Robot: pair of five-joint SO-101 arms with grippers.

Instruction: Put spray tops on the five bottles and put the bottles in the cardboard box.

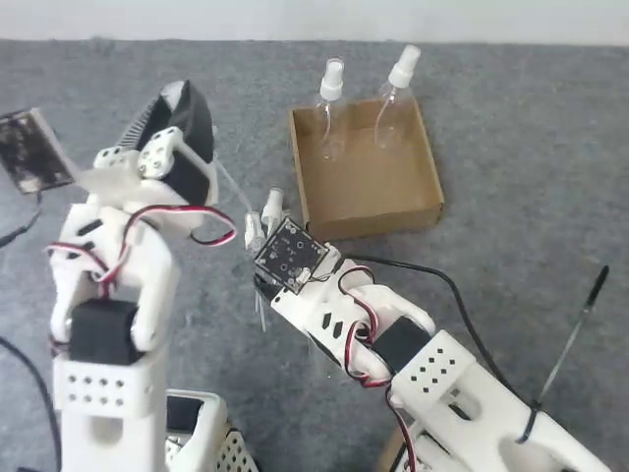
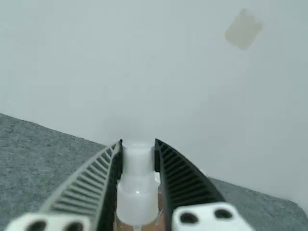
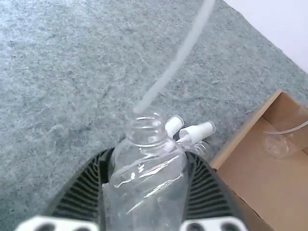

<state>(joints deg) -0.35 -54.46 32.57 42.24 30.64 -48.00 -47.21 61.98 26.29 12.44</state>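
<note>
My left gripper (image 2: 138, 144) is shut on a white spray top (image 2: 137, 178), held up off the carpet; in the high view it sits at the upper left (image 1: 187, 123). The top's thin dip tube (image 3: 173, 57) slants down to the open neck of a clear bottle (image 3: 144, 168). My right gripper (image 3: 147, 159) is shut on that bottle. Whether the tube's tip is inside the neck I cannot tell. The cardboard box (image 1: 418, 211) holds two bottles with spray tops (image 1: 329, 108) (image 1: 393, 98). Loose spray tops (image 3: 192, 132) lie on the carpet beside the box.
The floor is grey carpet. The left arm's dark camera board is at the far left. A white perforated part of the robot is at the bottom edge. A black cable and a thin black rod (image 1: 580, 320) run along the right arm's side.
</note>
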